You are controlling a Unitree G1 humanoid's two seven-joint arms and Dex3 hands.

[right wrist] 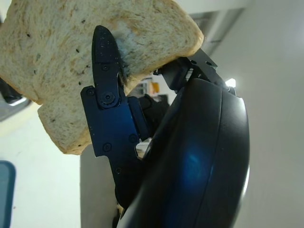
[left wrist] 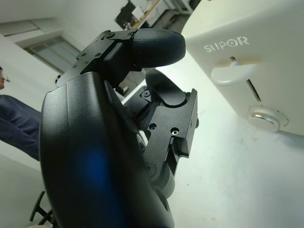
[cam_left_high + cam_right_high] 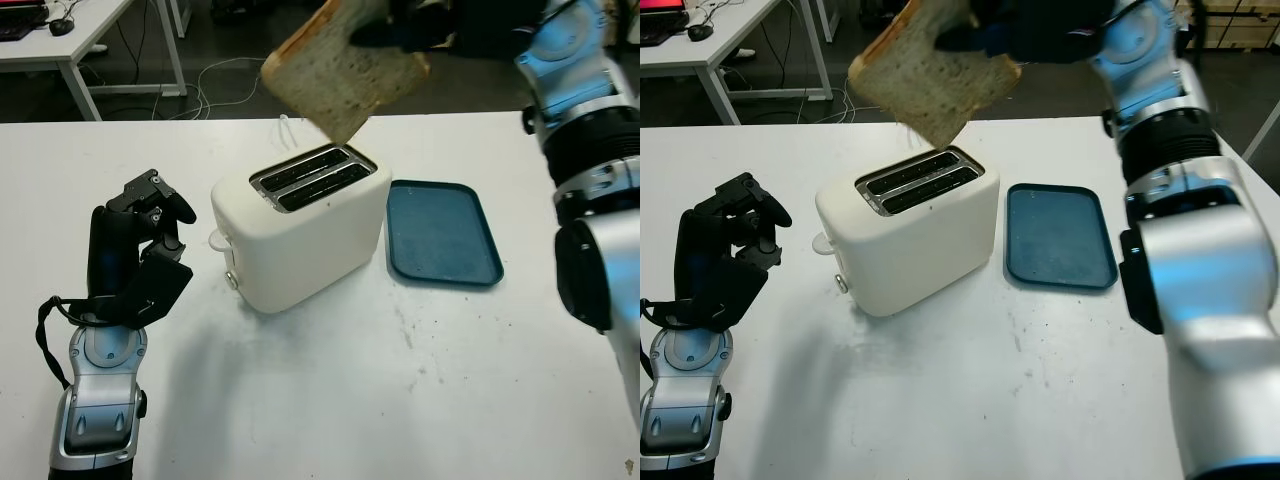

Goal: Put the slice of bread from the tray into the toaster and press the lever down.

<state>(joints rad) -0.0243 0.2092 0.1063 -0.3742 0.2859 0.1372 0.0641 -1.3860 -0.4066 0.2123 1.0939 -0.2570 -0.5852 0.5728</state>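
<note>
Bread: the slice of bread (image 3: 345, 72) hangs in the air above the toaster (image 3: 300, 226), clear of it, with one corner pointing down toward the far slot.
Bread axis: its broad face looks toward the camera and it is tilted; its long side runs from the upper right, where it is held, down to the left.
Right hand: the right hand (image 3: 1025, 30) is raised above and beyond the toaster, its fingers (image 1: 108, 66) clamped on the upper right edge of the slice; the wrist view shows one black finger pressed across the crumb face.
Toaster: white, standing at mid-table and turned at an angle, its two slots (image 3: 310, 178) open upward and running from near left to far right; both look empty.
Lever: the lever (image 2: 235, 72) sits on the toaster's left end face, at the top of its slit, with a round knob (image 2: 266, 117) below it.
Tray: the blue tray (image 3: 441, 232) lies flat just right of the toaster, with nothing on it.
Left hand: the left hand (image 3: 140, 250) stands upright on the near left of the table, beside the toaster's lever end and apart from it, its fingers curled and holding nothing.
Table: the white table (image 3: 420, 400) bears some small dark marks near the tray.
</note>
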